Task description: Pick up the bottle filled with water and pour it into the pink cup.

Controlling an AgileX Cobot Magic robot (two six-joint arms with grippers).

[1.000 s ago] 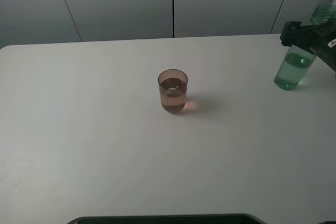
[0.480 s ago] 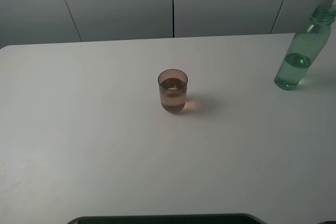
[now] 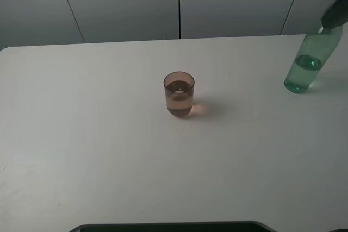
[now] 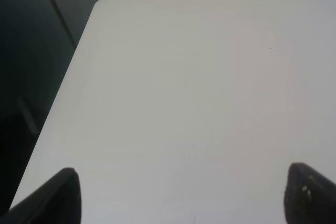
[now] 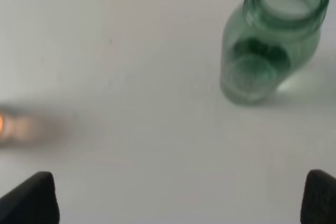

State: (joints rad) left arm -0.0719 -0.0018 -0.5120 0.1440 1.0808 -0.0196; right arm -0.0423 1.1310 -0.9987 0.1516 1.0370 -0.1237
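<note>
The pink cup stands upright mid-table with liquid in it. The green-tinted bottle stands upright near the table's far right edge, with clear liquid in its lower part. In the right wrist view the bottle is seen from above, open-mouthed. My right gripper is open and empty above the table, apart from the bottle. A dark part of the right arm covers the bottle's neck in the high view. My left gripper is open and empty over bare table.
The white table ends at a grey panelled wall. A dark edge lies along the front. The table's left edge and rounded corner show in the left wrist view. A blurred pinkish glow shows in the right wrist view.
My right gripper was around the bottle's upper part, then let go and rose away. A dark part of it now sits over the bottle's neck. Bottle and cup have not moved.
</note>
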